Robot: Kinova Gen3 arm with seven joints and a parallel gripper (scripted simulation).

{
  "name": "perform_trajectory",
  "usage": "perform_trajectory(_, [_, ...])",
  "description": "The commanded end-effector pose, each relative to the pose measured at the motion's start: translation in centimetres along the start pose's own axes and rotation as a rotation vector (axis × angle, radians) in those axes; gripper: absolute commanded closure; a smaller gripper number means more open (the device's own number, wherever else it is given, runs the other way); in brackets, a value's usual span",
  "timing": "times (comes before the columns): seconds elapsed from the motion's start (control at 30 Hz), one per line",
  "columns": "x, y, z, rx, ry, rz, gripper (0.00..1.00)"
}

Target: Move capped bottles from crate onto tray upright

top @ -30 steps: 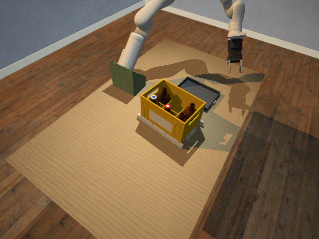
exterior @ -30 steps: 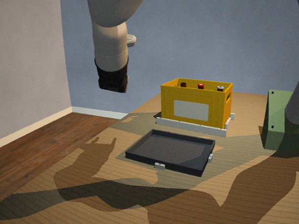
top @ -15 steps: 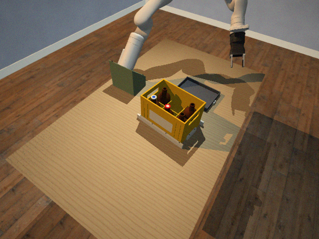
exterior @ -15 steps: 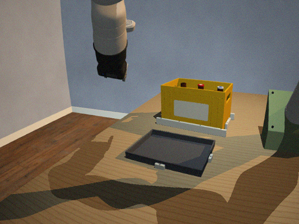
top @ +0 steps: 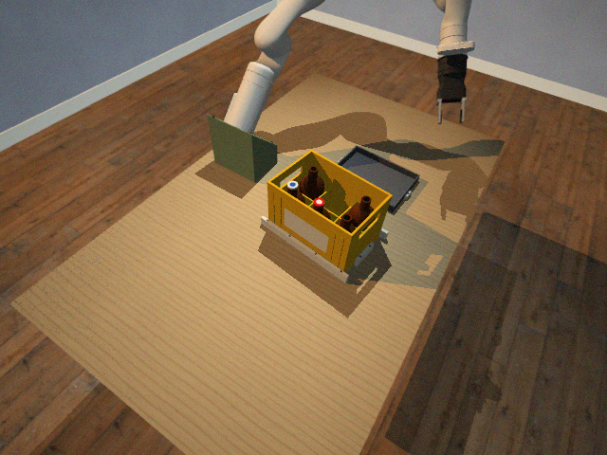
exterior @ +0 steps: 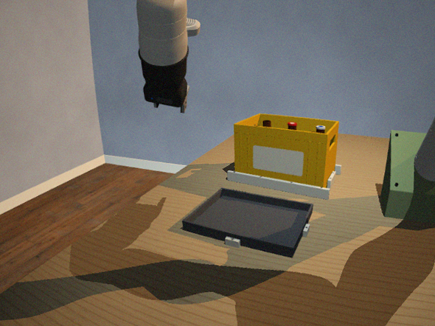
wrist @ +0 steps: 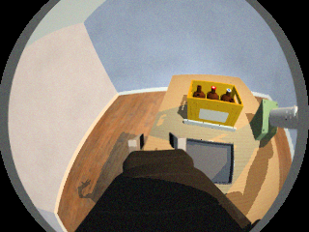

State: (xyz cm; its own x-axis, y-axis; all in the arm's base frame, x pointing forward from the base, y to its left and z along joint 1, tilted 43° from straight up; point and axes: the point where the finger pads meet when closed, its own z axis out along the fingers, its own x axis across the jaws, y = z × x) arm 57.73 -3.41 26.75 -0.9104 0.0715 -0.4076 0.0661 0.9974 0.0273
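Note:
A yellow crate (top: 331, 215) stands mid-table; it also shows in the exterior view (exterior: 287, 149) and in the wrist view (wrist: 215, 100). Inside stand brown bottles: one with a blue-and-white cap (top: 292, 185), one with a red cap (top: 319, 202), and three open ones (top: 312, 180) (top: 365, 206) (top: 345, 221). The dark tray (top: 379, 176) (exterior: 249, 220) lies flat behind the crate, with nothing on it. My gripper (top: 450, 115) (exterior: 170, 104) is open and empty. It hangs high in the air beyond the tray, well away from the crate.
A green block (top: 241, 153) at the arm's base stands left of the crate. White stops (top: 306, 249) lie along the crate's foot, and small white stops (exterior: 232, 241) sit at the tray's edges. The table's right edge is close to the tray.

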Motion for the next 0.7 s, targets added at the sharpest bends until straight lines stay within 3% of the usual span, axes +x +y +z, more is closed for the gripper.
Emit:
perform_trajectory(0.0, [0.8, -1.1, 0.5, -0.012, 0.016, 0.026, 0.00])
perform_trajectory(0.67, [5.9, -0.8, 2.9, -0.194, 0.119, 0.109, 0.00])
